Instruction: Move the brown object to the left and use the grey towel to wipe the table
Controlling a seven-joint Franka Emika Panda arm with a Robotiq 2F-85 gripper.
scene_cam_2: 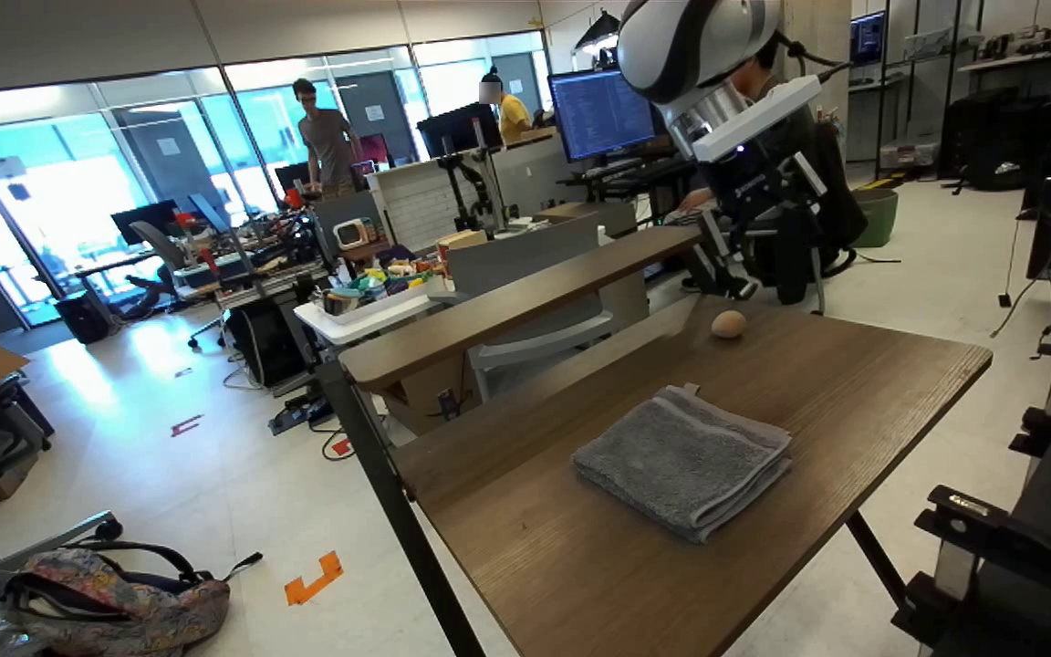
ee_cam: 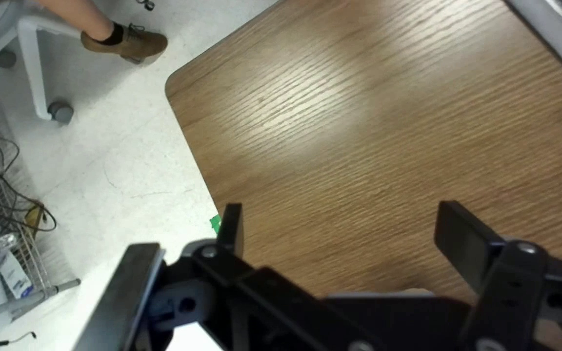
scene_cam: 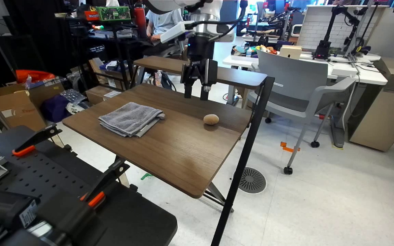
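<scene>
In an exterior view, saw the folded grey towel (scene_cam: 128,118) and, well apart from it, the tan-brown egg-shaped lump (scene_cam: 211,119) on the brown wood-look table (scene_cam: 176,159). Spotted the Robotiq gripper (scene_cam: 196,96) pointing down above the table. In an exterior view, noted the lump (scene_cam_2: 728,324) beyond the towel (scene_cam_2: 685,461). In the wrist view, found the fingers (ee_cam: 459,241) spread wide, gripping nothing.

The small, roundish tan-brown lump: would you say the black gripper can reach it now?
Probably yes: the gripper is open, nothing covers the lump, and the folded grey towel lies apart.
</scene>
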